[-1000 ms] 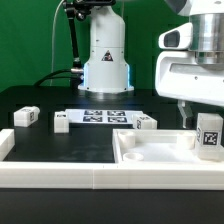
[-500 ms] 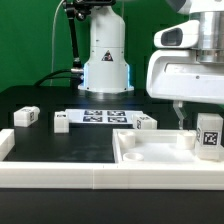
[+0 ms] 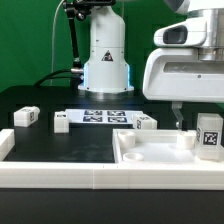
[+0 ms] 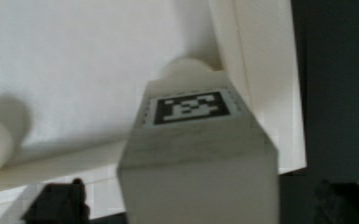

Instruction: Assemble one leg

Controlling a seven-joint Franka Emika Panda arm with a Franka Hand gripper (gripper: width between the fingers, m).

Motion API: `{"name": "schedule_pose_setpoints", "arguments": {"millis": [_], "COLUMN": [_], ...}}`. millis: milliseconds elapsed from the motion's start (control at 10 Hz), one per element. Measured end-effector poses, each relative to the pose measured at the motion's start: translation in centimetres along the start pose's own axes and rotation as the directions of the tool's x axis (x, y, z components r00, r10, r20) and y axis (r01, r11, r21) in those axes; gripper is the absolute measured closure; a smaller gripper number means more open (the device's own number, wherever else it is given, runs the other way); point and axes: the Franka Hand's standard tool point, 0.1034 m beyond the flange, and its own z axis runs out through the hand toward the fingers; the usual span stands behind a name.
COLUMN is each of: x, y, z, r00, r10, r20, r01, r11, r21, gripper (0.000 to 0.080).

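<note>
A leg [image 3: 209, 135], a small white block with a black-and-white marker, stands at the right end of the large white rimmed panel [image 3: 150, 152]. My gripper [image 3: 190, 120] hangs just above and behind it; one finger [image 3: 180, 116] shows and the other is hidden. In the wrist view the leg [image 4: 197, 130] lies between the two dark fingers [image 4: 60, 203], with a gap on each side. The jaws are open and not touching it. The panel fills the wrist view behind the leg [image 4: 87, 60].
Three more legs [image 3: 25, 116] [image 3: 61, 122] [image 3: 146, 122] lie on the black table. The marker board [image 3: 100, 115] lies before the robot base [image 3: 106, 60]. A low white wall [image 3: 60, 180] runs along the front and left edges.
The gripper hand has shifted slightly toward the exterior view's left. The leg on the panel has stayed in place.
</note>
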Motion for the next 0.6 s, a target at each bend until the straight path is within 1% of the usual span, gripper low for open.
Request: {"name": "schedule_pose_setpoints", "arguments": {"millis": [200,300,400,600], "x": [0.0,0.01,0.01,0.02], "y": [0.0,0.02,0.02,0.06], "z": [0.01,0.01,0.01,0.01], "r00": [1.0,1.0,1.0,0.999], "r10": [0.0,0.0,0.015,0.034], "r20": [0.0,0.0,0.0,0.0], "r01": [0.0,0.0,-0.015,-0.034], "r11": [1.0,1.0,1.0,0.999], "r21": [0.0,0.0,0.0,0.0], "gripper": [0.0465,0.0465,0.0511,0.0511]}}
